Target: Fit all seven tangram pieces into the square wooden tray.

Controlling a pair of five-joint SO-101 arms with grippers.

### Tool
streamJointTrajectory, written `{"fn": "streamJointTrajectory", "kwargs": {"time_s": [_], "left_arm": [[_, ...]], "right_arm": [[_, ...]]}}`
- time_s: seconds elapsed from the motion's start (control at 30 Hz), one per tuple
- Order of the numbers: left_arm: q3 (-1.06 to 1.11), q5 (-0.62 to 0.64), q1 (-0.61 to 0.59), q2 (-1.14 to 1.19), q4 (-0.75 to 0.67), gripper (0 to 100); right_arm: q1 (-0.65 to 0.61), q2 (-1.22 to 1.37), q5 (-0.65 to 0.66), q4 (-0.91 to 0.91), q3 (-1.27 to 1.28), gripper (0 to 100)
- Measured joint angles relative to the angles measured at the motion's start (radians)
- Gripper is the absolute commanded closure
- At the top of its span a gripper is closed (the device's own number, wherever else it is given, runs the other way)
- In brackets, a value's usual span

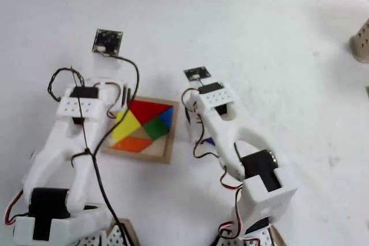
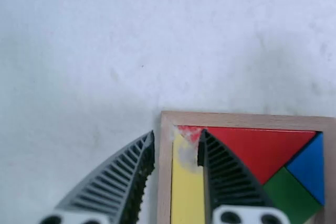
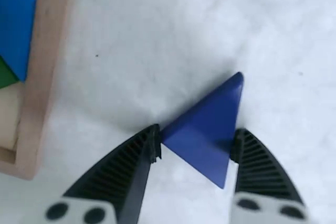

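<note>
1 big white table holds everything. On it lies the square wooden tray, with flat, smooth red, yellow, green, blue and orange pieces inside. The left gripper is partly open, with 1 ridged black finger on each side of the tray's corner wall. Just beside the tray, the right gripper pinches a dark blue triangle lying on the table.

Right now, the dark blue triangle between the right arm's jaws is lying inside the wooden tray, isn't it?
Not inside. The dark blue triangle lies on the white table, outside the wooden tray and apart from its wall. It is between the right arm's jaws, as you said. The right wrist view shows this.
</note>
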Motion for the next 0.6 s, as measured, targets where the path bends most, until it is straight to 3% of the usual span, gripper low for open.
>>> {"fn": "streamJointTrajectory", "kwargs": {"time_s": [0.6], "left_arm": [[0.000,0.000,0.000,0.000,0.000,85]], "right_arm": [[0.000,0.000,0.000,0.014,-0.002,80.9]]}}
